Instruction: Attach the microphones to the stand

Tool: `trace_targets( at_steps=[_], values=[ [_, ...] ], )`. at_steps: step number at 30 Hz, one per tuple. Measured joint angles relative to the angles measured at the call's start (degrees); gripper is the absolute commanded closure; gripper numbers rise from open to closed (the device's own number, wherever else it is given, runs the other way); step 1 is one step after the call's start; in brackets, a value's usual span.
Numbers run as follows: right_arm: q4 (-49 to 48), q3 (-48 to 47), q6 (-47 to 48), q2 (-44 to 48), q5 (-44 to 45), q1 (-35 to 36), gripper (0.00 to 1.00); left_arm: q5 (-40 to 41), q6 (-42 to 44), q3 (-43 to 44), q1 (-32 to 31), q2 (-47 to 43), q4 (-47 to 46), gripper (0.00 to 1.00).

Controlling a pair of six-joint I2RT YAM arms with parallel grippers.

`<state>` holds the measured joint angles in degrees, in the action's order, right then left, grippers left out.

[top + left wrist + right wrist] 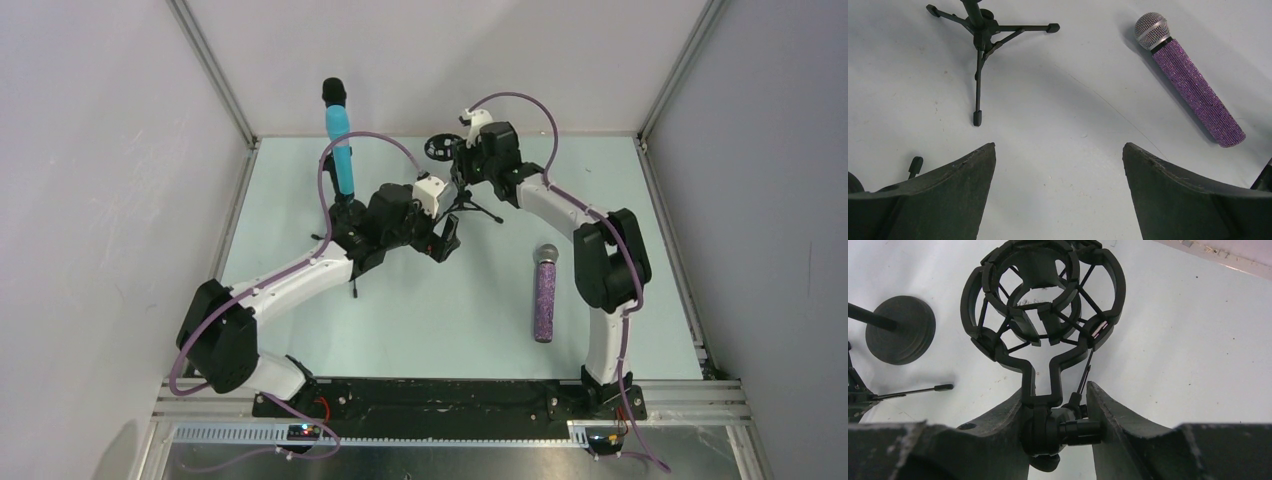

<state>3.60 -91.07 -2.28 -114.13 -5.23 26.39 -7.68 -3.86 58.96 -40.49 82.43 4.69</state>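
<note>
A glittery purple microphone (545, 293) with a silver mesh head lies flat on the table; the left wrist view has it at upper right (1190, 80). A cyan-blue microphone (340, 150) stands upright at the back left, seated in a stand. A black tripod stand (478, 207) carries an empty round shock mount (1040, 295). My right gripper (1055, 390) is shut on the swivel joint (1063, 427) just below that mount, with a finger on each side. My left gripper (1059, 150) hangs open over bare table, short of the tripod legs (980, 40).
A round black weighted base (900, 330) with a pole sits left of the mount. Thin tripod legs (923, 389) spread low across the table. Grey walls close in the back and both sides. The left arm (300, 275) crosses in front of the blue microphone's stand.
</note>
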Motion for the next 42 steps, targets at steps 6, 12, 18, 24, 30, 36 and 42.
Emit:
trace_targets(
  at_steps=[6,12,18,24,30,36,42],
  values=[
    [-0.02,2.95,0.92,2.64,0.09,0.35,1.0,1.53,0.66,0.0,0.0,-0.7,0.17,0.0],
    [1.53,6.49,2.75,6.34,0.61,1.4,1.0,6.36,2.14,0.0,0.0,-3.37,0.17,0.0],
    [4.9,8.26,3.5,9.51,0.76,2.69,1.0,10.84,3.98,-0.04,0.0,-5.55,-0.15,0.0],
    [8.41,10.56,3.32,13.18,0.42,3.65,1.0,13.7,4.66,-0.68,0.0,-7.58,-1.53,0.0],
    [10.38,12.85,1.68,16.9,-0.24,4.66,1.0,15.32,5.4,-1.99,0.0,-8.79,-3.78,0.0],
    [11.47,16.11,0.33,20.61,-0.28,6.29,1.0,15.93,5.44,-2.78,0.0,-9.35,-4.66,0.0],
    [11.69,18.47,-0.59,23.45,-0.17,7.67,1.0,16.33,5.44,-2.82,0.0,-9.38,-5.6,0.0]
  ],
)
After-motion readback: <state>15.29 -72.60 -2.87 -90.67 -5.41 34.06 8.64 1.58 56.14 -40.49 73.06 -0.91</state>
